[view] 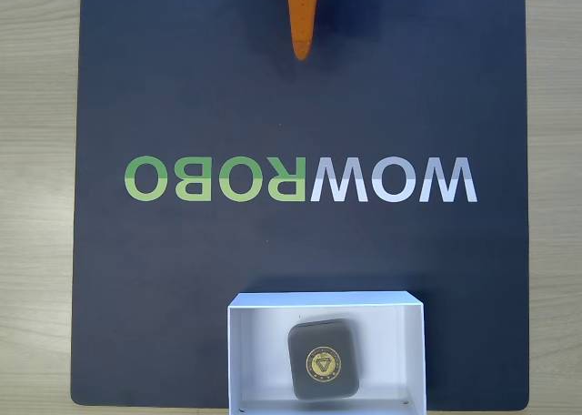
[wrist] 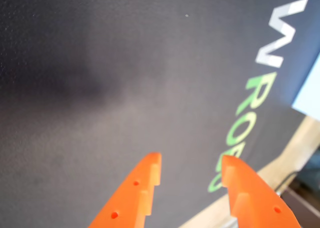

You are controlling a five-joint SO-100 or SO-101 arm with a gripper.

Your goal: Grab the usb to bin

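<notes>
The usb [view: 324, 360], a dark grey rounded block with a gold triangle emblem, lies flat inside the bin [view: 324, 299], a shallow white box at the mat's bottom edge in the fixed view. My orange gripper [view: 350, 15] is at the top edge of that view, far from the bin, with one long finger [view: 303, 28] pointing toward the mat's middle. In the wrist view the gripper [wrist: 191, 160] is open, its two orange fingers spread apart over bare mat with nothing between them. A pale corner [wrist: 310, 93] at the right edge of the wrist view may be the bin.
A dark mat [view: 182, 278] with the upside-down "WOWROBO" lettering [view: 300, 180] covers the light wooden table [view: 36, 206]. Wood shows along both sides of the mat. The bin overhangs the bottom border of the fixed view.
</notes>
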